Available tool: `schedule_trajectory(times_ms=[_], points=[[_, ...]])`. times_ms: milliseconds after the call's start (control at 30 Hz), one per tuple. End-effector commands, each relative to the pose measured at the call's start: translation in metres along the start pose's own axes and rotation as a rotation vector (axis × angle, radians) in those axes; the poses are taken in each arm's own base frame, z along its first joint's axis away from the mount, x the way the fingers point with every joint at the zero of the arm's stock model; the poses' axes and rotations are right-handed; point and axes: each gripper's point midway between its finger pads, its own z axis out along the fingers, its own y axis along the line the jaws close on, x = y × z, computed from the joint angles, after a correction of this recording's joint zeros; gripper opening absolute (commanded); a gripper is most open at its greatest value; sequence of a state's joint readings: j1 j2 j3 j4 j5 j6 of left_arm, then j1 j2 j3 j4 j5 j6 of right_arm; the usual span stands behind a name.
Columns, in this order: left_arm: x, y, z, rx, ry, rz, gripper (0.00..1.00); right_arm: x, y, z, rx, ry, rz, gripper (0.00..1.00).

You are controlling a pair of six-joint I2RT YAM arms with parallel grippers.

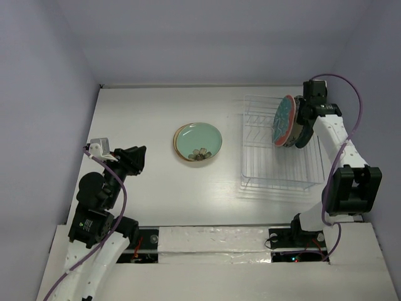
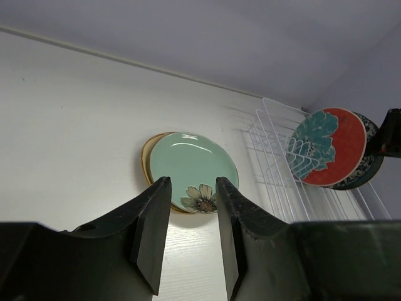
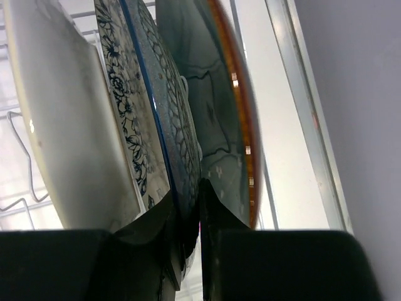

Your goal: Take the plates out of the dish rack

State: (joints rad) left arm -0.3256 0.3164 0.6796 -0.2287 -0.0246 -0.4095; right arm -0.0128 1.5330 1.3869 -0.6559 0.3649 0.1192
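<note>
The left gripper hangs above the white counter at about 8 o'clock in the overhead view. Its two dark fingers are spread apart with nothing between them, and they point toward 3 o'clock.

Near the centre of the counter, at roughly 3 o'clock from that gripper and well apart from it, two of the unloaded plates lie flat in a stack. A round mint green ceramic plate with a pale flower near its 6 o'clock edge sits on a round tan ceramic plate. Only a crescent of the tan plate shows, at 9 o'clock.

Further right stands the rectangular clear wire dish rack, its long side running from 6 to 12 o'clock. Four plates stand on edge, packed closely together in the half toward 12 o'clock. The round red plate with a teal flower faces 9 o'clock. Behind it is the white plate with a floral rim, and the dark teal plate is on the 3 o'clock side.

The right gripper reaches in from 3 o'clock. Its fingers are pinched on the rim of a blue-patterned plate, between its two neighbours.
</note>
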Motion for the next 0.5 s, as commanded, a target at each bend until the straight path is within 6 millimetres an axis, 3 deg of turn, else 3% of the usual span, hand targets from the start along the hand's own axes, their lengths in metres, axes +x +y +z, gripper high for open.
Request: schedule_trajectory(times_ms=[0,167,333,467], points=[[-0.012,-0.008,-0.001,0.031,-0.045,-0.01,0.32,-0.094,-0.007,-0.06,-0.063,-0.28,0.15,0.0],[-0.01,-0.007,0.001,0.026,-0.037,-0.009,0.32,-0.123,-0.018,-0.103,-0.088,-0.389,0.169,0.0],[-0.01,-0.006,0.001,0.022,-0.037,-0.008,0.32,-0.135,-0.026,-0.135,-0.039,-0.436,0.163,0.0],[-0.01,-0.006,0.001,0.018,-0.035,-0.007,0.32,-0.145,-0.051,-0.178,0.065,-0.529,0.217,0.0]])
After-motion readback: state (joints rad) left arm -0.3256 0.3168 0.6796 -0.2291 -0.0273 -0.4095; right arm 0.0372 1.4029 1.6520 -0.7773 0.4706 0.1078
